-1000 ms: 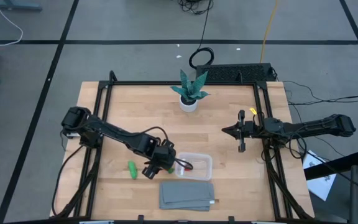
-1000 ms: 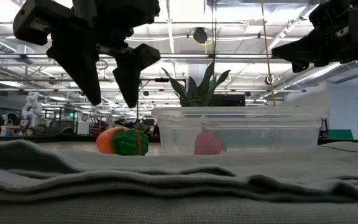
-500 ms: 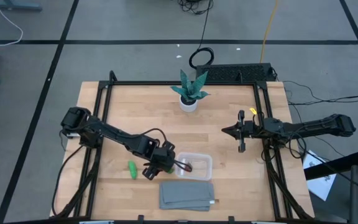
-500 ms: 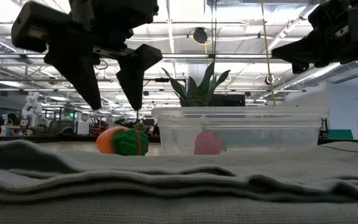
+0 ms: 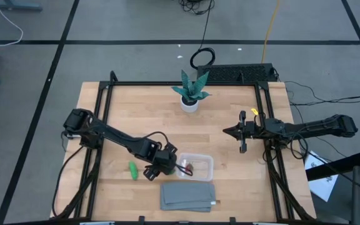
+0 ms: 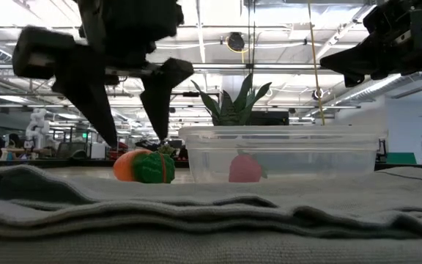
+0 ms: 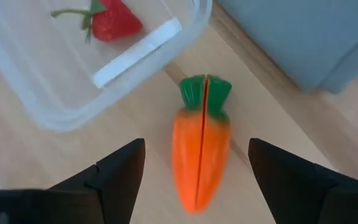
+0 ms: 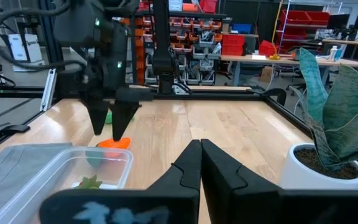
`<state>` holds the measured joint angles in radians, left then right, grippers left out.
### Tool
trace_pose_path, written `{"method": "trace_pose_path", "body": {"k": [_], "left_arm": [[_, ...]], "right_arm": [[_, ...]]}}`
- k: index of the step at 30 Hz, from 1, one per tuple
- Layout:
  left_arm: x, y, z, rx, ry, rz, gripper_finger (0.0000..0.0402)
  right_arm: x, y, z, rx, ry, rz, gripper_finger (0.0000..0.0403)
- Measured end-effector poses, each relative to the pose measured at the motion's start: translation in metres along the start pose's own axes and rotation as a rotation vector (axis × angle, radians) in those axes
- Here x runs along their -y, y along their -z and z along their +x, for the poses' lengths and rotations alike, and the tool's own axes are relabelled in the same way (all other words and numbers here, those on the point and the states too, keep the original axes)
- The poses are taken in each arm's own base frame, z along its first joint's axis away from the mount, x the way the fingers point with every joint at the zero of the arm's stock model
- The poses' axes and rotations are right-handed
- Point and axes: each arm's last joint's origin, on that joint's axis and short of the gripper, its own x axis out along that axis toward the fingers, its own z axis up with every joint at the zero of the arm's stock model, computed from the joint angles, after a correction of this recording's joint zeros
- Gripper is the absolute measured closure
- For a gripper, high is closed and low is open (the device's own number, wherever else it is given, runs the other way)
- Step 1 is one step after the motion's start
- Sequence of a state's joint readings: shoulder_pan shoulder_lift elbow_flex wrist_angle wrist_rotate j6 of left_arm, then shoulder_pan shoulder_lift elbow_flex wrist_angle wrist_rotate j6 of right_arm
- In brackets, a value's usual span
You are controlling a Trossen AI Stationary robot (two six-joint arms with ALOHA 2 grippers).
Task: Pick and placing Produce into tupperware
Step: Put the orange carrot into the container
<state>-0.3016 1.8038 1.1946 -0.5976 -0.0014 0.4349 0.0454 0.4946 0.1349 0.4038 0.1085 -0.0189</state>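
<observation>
The orange carrot with a green top lies on its side on the wood, just beside the clear tupperware. My left gripper is open and hangs right above the carrot, one finger on each side, touching nothing; the low view shows its fingertips just above the carrot. The red berry lies on the floor of the tupperware. The green elongated piece lies on the table to the left of my left gripper. My right gripper is shut and empty, held above the table's right side.
A folded grey cloth lies near the front edge, right before the tupperware. A teal plant in a white pot stands at the far middle. A black frame runs around the table. Bare wood lies between the plant and the tupperware.
My left gripper has come down toward the carrot, its fingers still apart on either side of it. The carrot, the berry and the tupperware have stayed where they were.
</observation>
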Motion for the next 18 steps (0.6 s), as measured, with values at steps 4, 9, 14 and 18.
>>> {"method": "trace_pose_path", "body": {"k": [4, 9, 14, 18], "left_arm": [[0.001, 0.002, 0.014, -0.035, 0.016, 0.011, 0.0110], [0.000, 0.006, 0.026, -0.081, 0.030, 0.012, 0.0110], [-0.002, 0.008, 0.035, -0.100, 0.039, 0.003, 0.0110], [-0.002, 0.008, 0.035, -0.099, 0.038, 0.003, 0.0110]], "right_arm": [[0.000, 0.000, 0.000, -0.004, 0.000, 0.000, 0.0403], [0.000, 0.002, 0.001, -0.015, 0.000, -0.004, 0.0403], [0.000, 0.003, 0.002, -0.022, 0.003, -0.017, 0.0403], [0.000, 0.003, 0.002, -0.024, 0.003, -0.018, 0.0403]]}}
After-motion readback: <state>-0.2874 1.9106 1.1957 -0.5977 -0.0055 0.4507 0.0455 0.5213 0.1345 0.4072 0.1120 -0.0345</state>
